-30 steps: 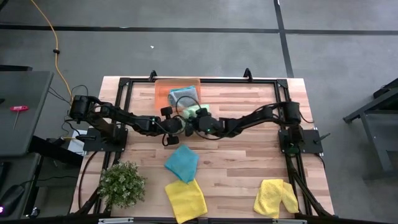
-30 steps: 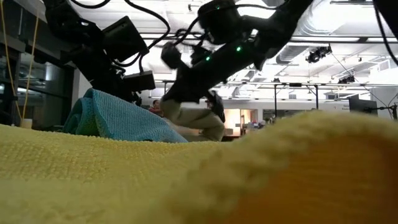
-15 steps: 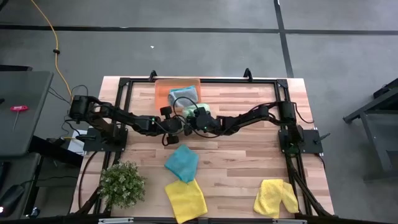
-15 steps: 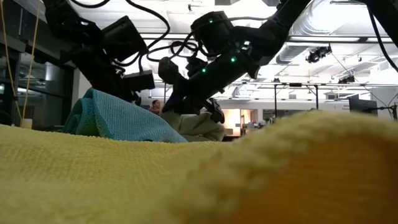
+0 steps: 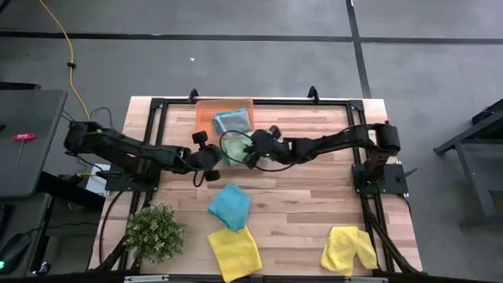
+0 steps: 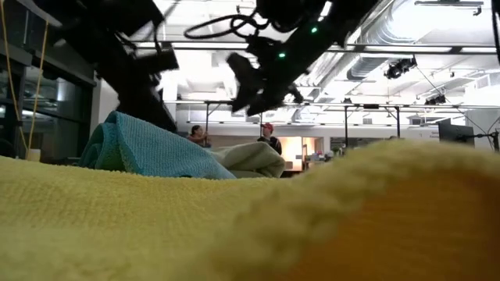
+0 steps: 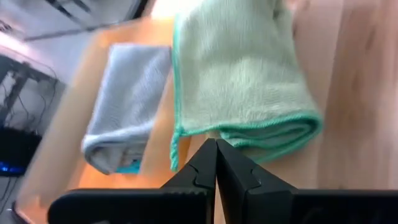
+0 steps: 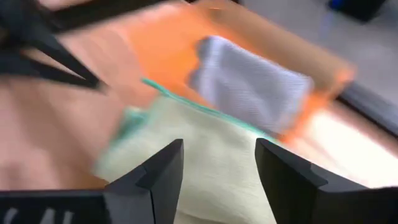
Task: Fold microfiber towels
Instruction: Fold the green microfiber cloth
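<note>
Two grippers meet near the table's middle. The right gripper [image 8: 217, 180] has its jaws spread with nothing between them, and the folded green towel [image 8: 205, 158] lies just ahead of and below them. In the low view this gripper [image 6: 251, 86] hangs clear above that towel [image 6: 250, 158]. The left gripper [image 7: 216, 163] has its jaws pressed together, empty, with their tips raised well above the table, short of and higher than the folded edge of the green towel [image 7: 239, 78].

Beyond the green towel from both sets of jaws sits the orange tray [image 5: 206, 115], with a grey towel [image 7: 124, 106] folded in it and a bit of teal showing under that. From above, the green towel [image 5: 236, 144] lies on the wood just beside the tray, between the left gripper [image 5: 206, 154] and the right gripper [image 5: 250, 149].

Farther out, toward the table's near edge, lie a teal towel [image 5: 230, 205], a yellow towel [image 5: 234, 250] touching it, and a second yellow towel [image 5: 348, 249] well apart near the right corner. The plant [image 5: 154, 231] stands near the left corner.

Two people [image 6: 269, 137] show in the room behind.
</note>
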